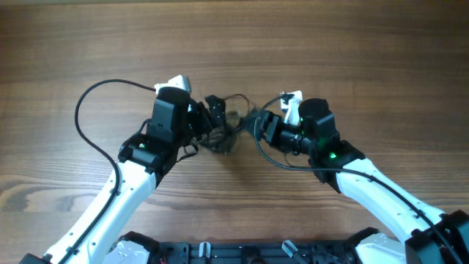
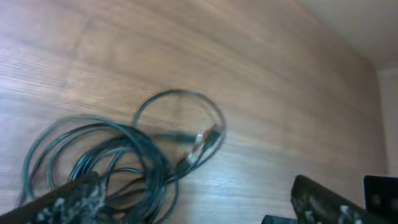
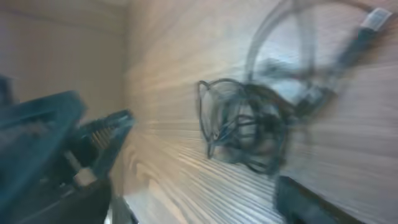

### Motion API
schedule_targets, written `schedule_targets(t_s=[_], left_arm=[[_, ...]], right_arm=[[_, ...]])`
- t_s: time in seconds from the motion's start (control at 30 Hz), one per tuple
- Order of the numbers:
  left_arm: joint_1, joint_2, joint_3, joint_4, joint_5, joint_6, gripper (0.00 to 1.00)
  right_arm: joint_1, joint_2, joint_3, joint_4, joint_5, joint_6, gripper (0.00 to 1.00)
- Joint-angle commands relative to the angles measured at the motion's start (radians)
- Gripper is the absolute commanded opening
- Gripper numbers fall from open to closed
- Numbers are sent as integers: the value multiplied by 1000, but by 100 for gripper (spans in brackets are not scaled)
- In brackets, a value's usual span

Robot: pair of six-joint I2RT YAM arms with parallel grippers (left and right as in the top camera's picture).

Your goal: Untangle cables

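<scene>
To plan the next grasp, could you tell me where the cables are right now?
In the overhead view, the cables lie bundled on the table near its centre, between the left gripper and the right gripper.

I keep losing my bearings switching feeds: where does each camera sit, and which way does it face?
Overhead: above the table, looking straight down on the cables; both arms, left pincer and right pincer show.
Left wrist: on the left arm, looking obliquely at the coiled cables; its fingers edge the bottom.
Right wrist: on the right arm, blurred, facing the tangle; its fingers at left and lower right.
Shared: all three show the same cables.
</scene>
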Motion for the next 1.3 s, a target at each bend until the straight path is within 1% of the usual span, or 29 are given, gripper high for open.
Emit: schedule_targets(t_s=[0.0,0.03,0.07,0.13,0.17,0.2,0.23,0.3,0.37,0.43,0.53,0.6,0.63,0.67,0.7,0.73,0.8,0.87,0.97,1.0,1.1,1.17,1.27], left_arm=[[-3,1,10,-32,-58,7,100],[-3,1,10,-37,-58,8,100],[-3,1,10,-49,-77,2,100],[2,1,10,-74,-184,-101,100],[17,1,10,-90,-248,-182,100],[45,1,10,-104,-269,-242,100],[68,1,10,-111,-264,-268,100],[121,1,10,-129,-235,-304,100],[189,1,10,-153,-169,-307,100],[240,1,10,-185,-170,-307,100],[375,1,10,-204,-151,-307,100],[479,1,10,-227,-79,-307,100],[509,1,10,-235,-65,-307,100],[537,1,10,-247,-58,-306,100],[561,0,10,-259,-55,-303,100],[589,0,10,-278,-55,-303,100],[613,0,10,-306,-56,-303,100],[613,0,10,-308,-56,-303,100],[613,0,10,-309,-55,-303,100],[613,0,10,-309,-55,-303,100],[613,0,10,-320,-55,-303,100],[613,0,10,-339,-56,-303,100],[613,0,10,-350,-56,-303,100]], right_arm=[[2,-5,7,-71,116,-3,94],[2,-5,7,-83,121,-8,95],[2,-6,7,-77,95,-93,93],[2,-6,10,-48,9,-264,81],[2,-6,24,-54,-20,-311,79],[2,-6,43,-77,-19,-317,79],[2,-6,68,-110,-17,-324,79],[3,-5,138,-199,-6,-384,77],[3,-5,206,-271,16,-438,77],[17,7,241,-291,11,-503,78],[89,63,282,-322,12,-599,75],[144,132,359,-387,40,-672,75],[166,176,414,-436,55,-712,74],[181,211,457,-469,58,-746,72],[197,261,516,-510,58,-790,68],[220,331,586,-553,57,-828,66],[269,428,666,-571,58,-911,63],[311,492,703,-563,84,-954,63],[380,590,712,-529,166,-1002,62],[391,606,712,-520,167,-1002,62],[404,657,712,-454,180,-994,56],[404,678,712,-393,201,-994,56],[404,681,712,-348,203,-995,56]])
